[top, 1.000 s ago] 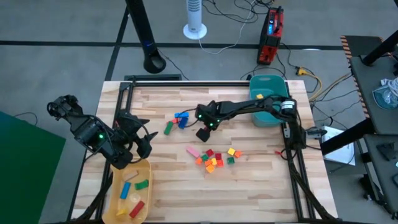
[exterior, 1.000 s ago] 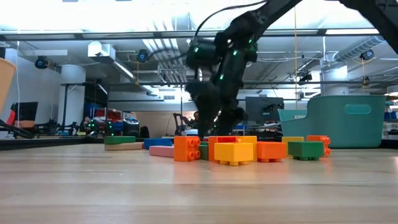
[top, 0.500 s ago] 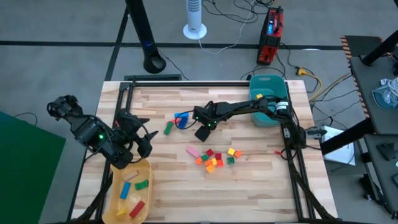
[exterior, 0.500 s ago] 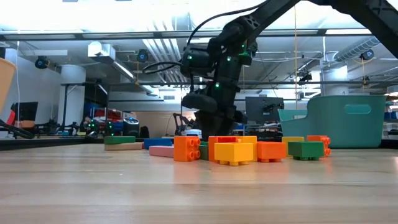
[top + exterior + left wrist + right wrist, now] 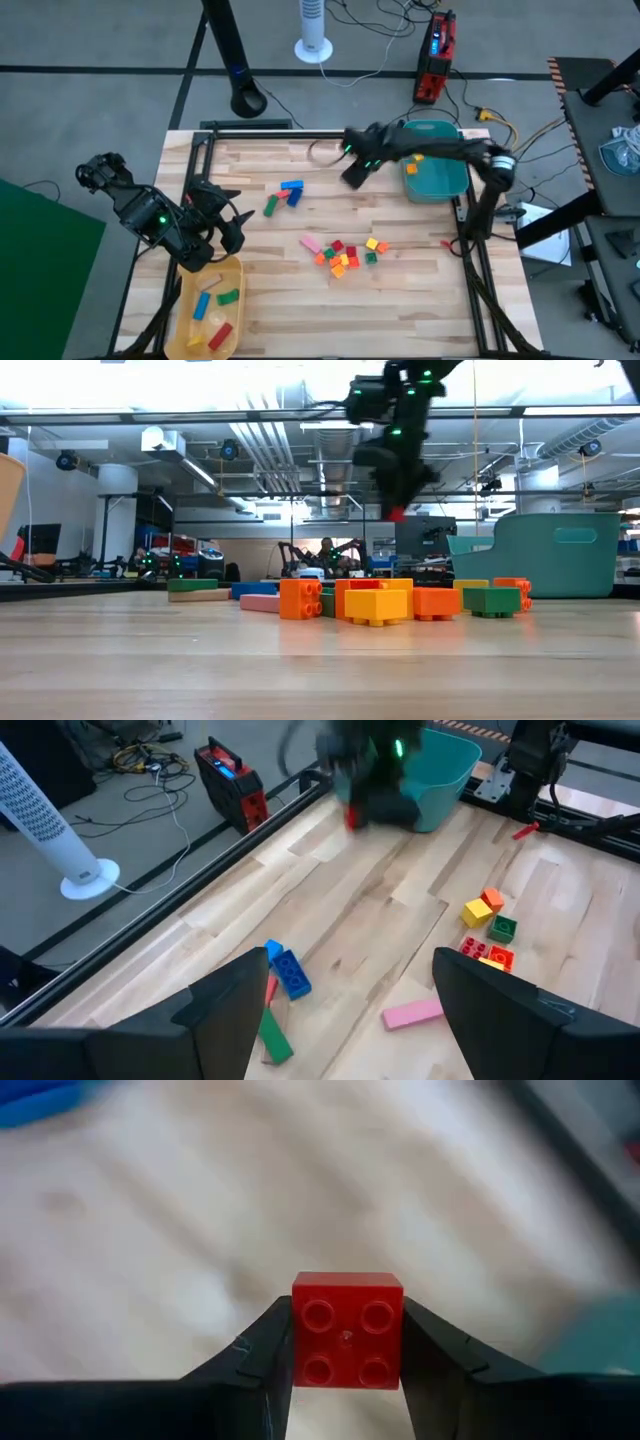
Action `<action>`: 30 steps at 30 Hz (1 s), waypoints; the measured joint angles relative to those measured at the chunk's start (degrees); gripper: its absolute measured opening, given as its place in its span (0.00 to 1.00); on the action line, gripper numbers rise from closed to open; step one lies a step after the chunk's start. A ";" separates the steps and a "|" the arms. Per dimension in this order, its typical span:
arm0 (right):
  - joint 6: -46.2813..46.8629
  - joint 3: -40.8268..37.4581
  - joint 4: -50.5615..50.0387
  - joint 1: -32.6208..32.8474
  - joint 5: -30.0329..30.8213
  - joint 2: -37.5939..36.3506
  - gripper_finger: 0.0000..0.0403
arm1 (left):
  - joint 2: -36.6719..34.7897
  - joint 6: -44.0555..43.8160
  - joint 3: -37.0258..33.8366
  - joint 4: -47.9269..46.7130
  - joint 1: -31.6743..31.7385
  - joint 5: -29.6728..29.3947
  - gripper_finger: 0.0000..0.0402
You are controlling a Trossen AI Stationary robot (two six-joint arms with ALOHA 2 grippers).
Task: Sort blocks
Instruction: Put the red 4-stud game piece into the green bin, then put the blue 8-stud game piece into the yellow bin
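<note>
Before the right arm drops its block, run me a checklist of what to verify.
1. Grip: ok. The right gripper is shut on the red block, one finger on each side.
2. Block clear of the table: ok. In the low view the red block hangs well above the pile of blocks.
3. Over the teal bin: not ok. In the high view the right gripper is short of the bin's rim, over bare wood.
4. Room in the bin: ok. Only a yellow and an orange block show inside.
5. Left arm out of the way: ok. The left gripper is open beside the yellow tray.
</note>
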 joint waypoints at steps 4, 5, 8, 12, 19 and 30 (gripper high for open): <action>1.74 -1.86 -4.80 -9.66 2.05 -8.78 0.32 | 0.00 0.00 0.00 0.09 0.00 0.06 0.67; 2.12 -2.96 -5.12 -12.20 2.22 -11.05 0.32 | 0.00 0.00 0.00 0.09 0.00 0.09 0.67; 4.29 -7.67 -5.36 -19.46 2.19 -16.27 0.32 | 0.00 0.00 0.00 0.15 0.00 0.14 0.67; 6.58 -14.76 -5.18 -26.31 0.46 -21.75 0.32 | 0.00 0.00 0.00 0.17 0.01 0.17 0.67; 8.86 -21.55 -1.71 -28.38 0.74 -25.98 0.35 | -0.15 0.02 0.23 0.74 1.72 2.73 0.67; 11.32 -19.34 0.21 -21.08 1.64 -30.73 0.77 | 0.66 14.28 0.76 16.62 17.72 17.70 0.67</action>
